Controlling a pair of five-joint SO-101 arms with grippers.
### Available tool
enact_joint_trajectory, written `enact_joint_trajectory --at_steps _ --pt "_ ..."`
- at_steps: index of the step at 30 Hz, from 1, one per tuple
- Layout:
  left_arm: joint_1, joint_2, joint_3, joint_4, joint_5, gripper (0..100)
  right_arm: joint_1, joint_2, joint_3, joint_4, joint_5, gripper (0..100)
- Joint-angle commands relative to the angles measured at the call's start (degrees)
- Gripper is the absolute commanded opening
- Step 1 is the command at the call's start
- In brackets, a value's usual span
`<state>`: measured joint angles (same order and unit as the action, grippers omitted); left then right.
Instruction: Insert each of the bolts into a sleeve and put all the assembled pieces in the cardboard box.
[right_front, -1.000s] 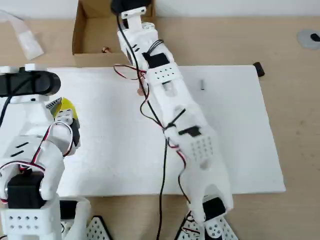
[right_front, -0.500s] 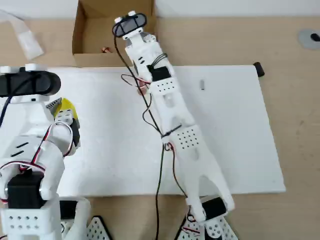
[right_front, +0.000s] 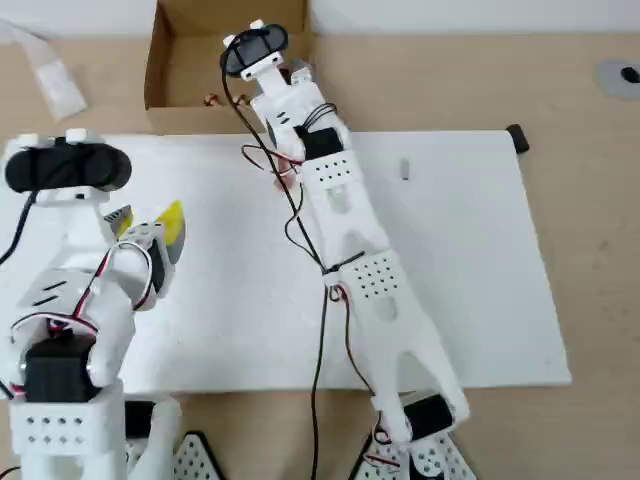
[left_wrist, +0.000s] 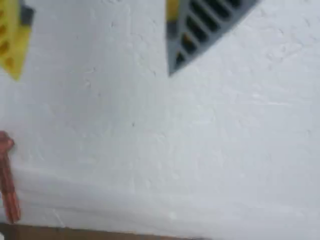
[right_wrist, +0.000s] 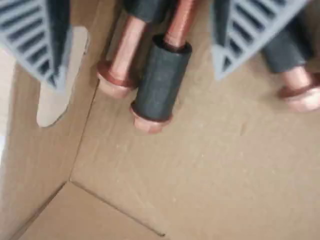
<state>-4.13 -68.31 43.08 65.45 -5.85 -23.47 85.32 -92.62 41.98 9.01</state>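
Note:
My right gripper (right_wrist: 140, 80) stands open inside the cardboard box (right_front: 170, 70), its grey fingers on either side of a copper bolt in a black sleeve (right_wrist: 160, 80) that lies on the box floor. A second assembled piece (right_wrist: 120, 60) lies against it, and a third (right_wrist: 295, 75) is off to one side. My left gripper (right_front: 147, 222) is open over the left part of the white board (right_front: 450, 280), holding nothing. A bare copper bolt (left_wrist: 7, 180) lies on the board near its edge. A small dark piece (right_front: 405, 170) rests on the board's far right part.
The right arm (right_front: 350, 230) stretches diagonally across the board to the box. A black piece (right_front: 517, 137) sits at the board's far right corner. A clear plastic bag (right_front: 45, 75) lies far left, and a grey disc (right_front: 615, 75) far right on the wooden table.
The right arm has drawn back a little and lowered its gripper into the box. The left arm has swung right, bringing its gripper further over the board.

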Motion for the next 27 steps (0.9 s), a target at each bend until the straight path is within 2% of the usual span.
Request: enact_joint_trajectory --at_steps 1,4,7,12,18,27 --pt "-0.62 0.48 -0.62 -3.52 -0.26 20 0.31 -9.27 -3.03 5.10 0.44 22.8" --pt "0.88 4.44 -1.49 -5.98 -0.26 20 2.15 -15.16 -3.03 14.42 0.44 22.8" --pt "3.96 14.64 -6.51 -4.04 -0.26 20 5.05 -21.23 -2.95 22.86 0.35 22.8" --pt "8.62 36.62 -22.51 2.81 -0.09 20 12.00 -29.85 -2.95 32.97 0.35 22.8" --pt "11.43 60.53 -42.37 7.82 5.27 20 20.18 -36.53 -2.95 42.11 0.35 22.8" --pt "19.69 84.53 -68.84 16.26 11.25 20 24.40 -42.07 -2.95 56.62 0.35 23.0"
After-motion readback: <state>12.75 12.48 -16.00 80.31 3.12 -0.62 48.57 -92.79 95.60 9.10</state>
